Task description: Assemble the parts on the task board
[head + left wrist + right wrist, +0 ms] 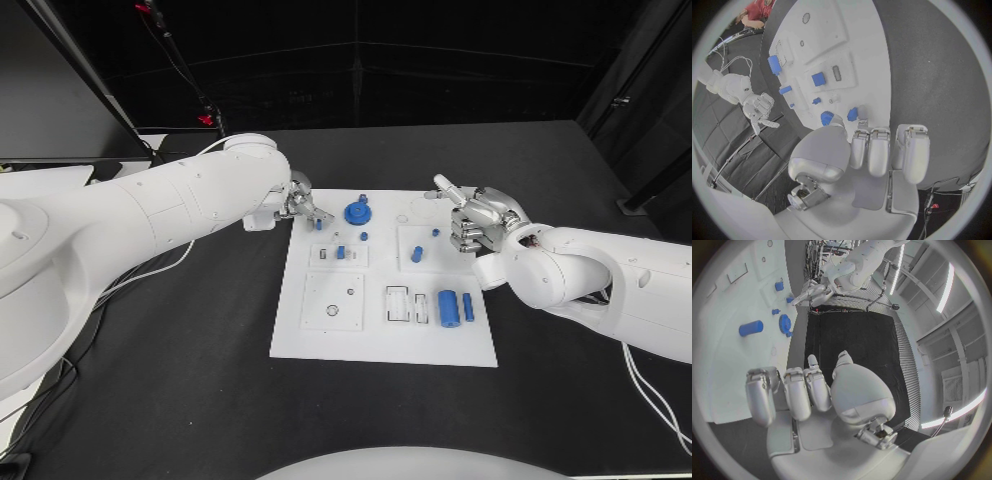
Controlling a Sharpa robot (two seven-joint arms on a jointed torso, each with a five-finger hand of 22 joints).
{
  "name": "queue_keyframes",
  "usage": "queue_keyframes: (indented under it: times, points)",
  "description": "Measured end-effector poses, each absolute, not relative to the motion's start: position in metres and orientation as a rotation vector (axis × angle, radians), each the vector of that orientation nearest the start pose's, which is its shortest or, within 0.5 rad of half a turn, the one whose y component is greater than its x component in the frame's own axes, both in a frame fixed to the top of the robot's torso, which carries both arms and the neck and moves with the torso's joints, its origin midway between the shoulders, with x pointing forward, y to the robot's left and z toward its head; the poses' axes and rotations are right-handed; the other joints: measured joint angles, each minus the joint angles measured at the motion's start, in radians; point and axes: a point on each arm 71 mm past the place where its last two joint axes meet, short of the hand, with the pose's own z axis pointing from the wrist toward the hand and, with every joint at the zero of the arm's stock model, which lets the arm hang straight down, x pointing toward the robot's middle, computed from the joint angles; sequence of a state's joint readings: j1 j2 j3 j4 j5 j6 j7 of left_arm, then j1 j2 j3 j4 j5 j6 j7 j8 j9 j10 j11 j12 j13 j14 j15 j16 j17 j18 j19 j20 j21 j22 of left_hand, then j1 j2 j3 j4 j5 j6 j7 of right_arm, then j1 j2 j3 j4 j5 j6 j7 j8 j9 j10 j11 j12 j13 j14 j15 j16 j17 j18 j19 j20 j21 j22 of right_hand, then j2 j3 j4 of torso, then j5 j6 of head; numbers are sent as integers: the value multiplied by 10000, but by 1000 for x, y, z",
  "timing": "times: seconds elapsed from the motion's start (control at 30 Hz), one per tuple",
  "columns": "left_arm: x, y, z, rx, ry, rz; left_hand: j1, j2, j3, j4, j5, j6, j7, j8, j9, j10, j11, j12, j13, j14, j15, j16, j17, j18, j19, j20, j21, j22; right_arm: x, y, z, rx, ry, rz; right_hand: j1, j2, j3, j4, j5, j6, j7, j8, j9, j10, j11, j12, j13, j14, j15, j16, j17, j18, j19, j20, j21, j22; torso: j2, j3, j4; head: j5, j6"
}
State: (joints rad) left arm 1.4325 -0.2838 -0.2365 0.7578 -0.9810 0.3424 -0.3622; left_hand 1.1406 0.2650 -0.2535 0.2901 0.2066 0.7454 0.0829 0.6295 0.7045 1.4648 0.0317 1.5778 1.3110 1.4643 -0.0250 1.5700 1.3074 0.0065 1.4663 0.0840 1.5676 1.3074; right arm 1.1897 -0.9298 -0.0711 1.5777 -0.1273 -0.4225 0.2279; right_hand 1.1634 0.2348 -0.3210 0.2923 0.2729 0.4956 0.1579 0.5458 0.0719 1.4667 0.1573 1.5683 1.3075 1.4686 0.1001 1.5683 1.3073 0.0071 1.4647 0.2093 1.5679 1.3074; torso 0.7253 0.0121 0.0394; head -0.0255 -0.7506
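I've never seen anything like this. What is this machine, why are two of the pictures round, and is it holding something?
It is a robot with two white arms ending in silver hands. The square picture looks down from its head; each round one comes from a camera behind a wrist. On the black table lies a white task board carrying small blue parts, such as a cylinder. The left hand pinches a small blue part at the board's far corner. The right hand hovers empty at the board's edge.

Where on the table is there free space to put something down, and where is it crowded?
Free: the black table left of the task board and in front of it. Crowded: the board's far edge, where the left hand and right hand flank the blue gear.
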Motion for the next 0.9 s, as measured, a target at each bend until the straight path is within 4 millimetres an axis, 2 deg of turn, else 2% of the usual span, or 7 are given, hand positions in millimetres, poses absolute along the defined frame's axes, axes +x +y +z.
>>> queue_keyframes:
  times: [0.3,0.7,0.9]
  points:
    - [605,143,-178,-644,23218,-2821,340,-7,99,-15,204,0,0,0,47,33,-33,-35,6,7,3,0,0,0,0,0,0,0,473,-242,-199,11292,15470,12719,40,40,0,0,0,0,0,0,0,0,0,0,0,0,0,0,0,0,0,0,0,0,1,-2,0,-14,-21]
    - [604,142,-179,-644,23231,-2825,901,-401,703,15,1283,-56,-54,-142,77,-3,-66,-18,20,15,-59,0,0,0,0,0,0,0,473,-242,-199,11298,15473,12711,40,40,0,0,0,0,0,0,0,0,0,0,0,0,0,0,0,-1,0,0,0,0,1,-2,0,-28,-19]
    - [604,142,-179,-646,23227,-2827,968,-397,758,14,1381,-56,-54,-148,77,-5,-64,-15,20,15,-58,0,0,0,0,0,0,0,473,-242,-199,11302,15474,12703,40,40,0,0,22,0,0,-1,0,0,0,0,0,0,0,0,0,0,0,0,0,0,1,-5,0,-32,-19]
